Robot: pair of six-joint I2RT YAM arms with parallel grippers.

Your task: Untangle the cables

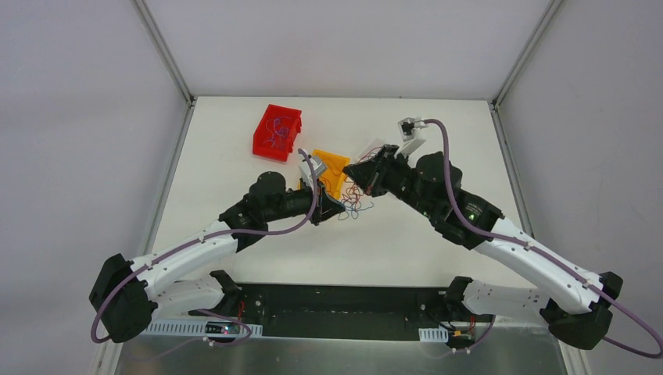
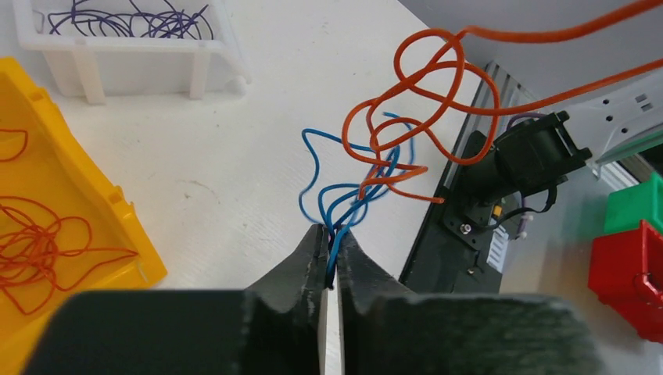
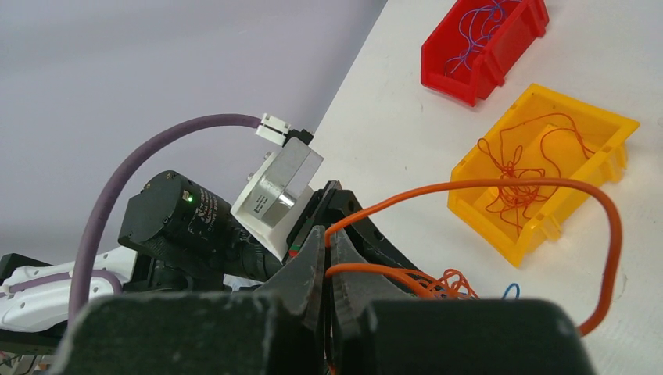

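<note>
Pinching blue cable (image 2: 314, 160), left gripper (image 2: 330, 242) clamped tight; right gripper (image 3: 327, 246) clamped on orange cable (image 3: 500, 183); both cables knotted together between the grippers.

White table (image 1: 227, 125) in a plain booth. Pale grey back wall (image 1: 336, 39), left wall (image 1: 78, 156) & right wall (image 1: 594, 156) close it on three sides, w/ slim metal posts (image 1: 164, 51) at the two far corners. Black plate (image 1: 344, 311) runs along the near edge, metal strip (image 1: 352, 355) below. Light even & soft; shadows faint. Tabletop lightly scuffed.
</note>
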